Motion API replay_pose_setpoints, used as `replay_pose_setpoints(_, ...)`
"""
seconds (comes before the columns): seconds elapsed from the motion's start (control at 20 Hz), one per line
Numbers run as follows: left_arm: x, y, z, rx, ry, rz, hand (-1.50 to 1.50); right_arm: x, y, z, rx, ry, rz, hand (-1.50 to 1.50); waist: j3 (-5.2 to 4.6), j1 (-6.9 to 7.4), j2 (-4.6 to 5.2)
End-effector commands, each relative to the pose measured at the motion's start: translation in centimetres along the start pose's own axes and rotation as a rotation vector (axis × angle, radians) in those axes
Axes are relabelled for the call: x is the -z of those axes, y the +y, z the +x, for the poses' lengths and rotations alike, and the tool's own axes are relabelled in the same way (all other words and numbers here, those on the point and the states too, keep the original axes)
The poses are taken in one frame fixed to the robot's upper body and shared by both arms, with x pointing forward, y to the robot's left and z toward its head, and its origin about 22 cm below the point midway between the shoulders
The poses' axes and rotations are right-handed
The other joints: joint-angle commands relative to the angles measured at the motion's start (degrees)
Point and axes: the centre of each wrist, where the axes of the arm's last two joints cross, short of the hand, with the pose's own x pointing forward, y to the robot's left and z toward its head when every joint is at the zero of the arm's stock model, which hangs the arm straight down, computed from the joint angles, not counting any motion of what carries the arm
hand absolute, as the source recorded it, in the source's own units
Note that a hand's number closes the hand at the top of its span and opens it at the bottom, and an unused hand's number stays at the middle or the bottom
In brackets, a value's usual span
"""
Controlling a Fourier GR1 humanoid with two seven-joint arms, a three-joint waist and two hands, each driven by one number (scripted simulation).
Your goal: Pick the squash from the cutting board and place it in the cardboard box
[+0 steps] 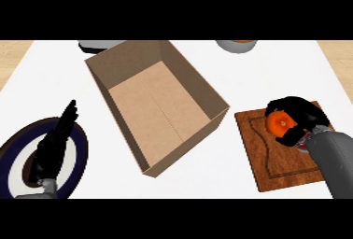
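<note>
Bare counter separates the cutting board from the cardboard box (its near wall stands between).

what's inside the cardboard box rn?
The cardboard box shows only its bare brown floor and inner walls. The squash sits over the cutting board, wrapped by the right robot hand; its underside is hidden.

squash partly hidden by right hand

Kitchen setting: a white bench edged by pale wood carries a wooden cutting board, a dark-rimmed plate, an open cardboard box, and two grey objects at the far edge, one boxy, one round and orange-brown inside.
</note>
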Motion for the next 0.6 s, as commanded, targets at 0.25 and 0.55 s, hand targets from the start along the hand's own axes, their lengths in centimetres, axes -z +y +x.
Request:
replay_pose_setpoints(0.25, 0.0, 1.9, -0.3, 0.003, 0.0, -0.003, 0.0, -0.7, -1.7, 0.1, -0.048, -0.05, -0.184, 1.5, -0.01, -0.25, -0.08)
replay_pose_setpoints(0.55, -0.4, 1.0, -1.8, -0.012, 0.011, 0.013, 0.0, -2.3, 4.0, 6.5, -0.068, 0.205, -0.307, 1.5, -0.15, -1.64, -0.48)
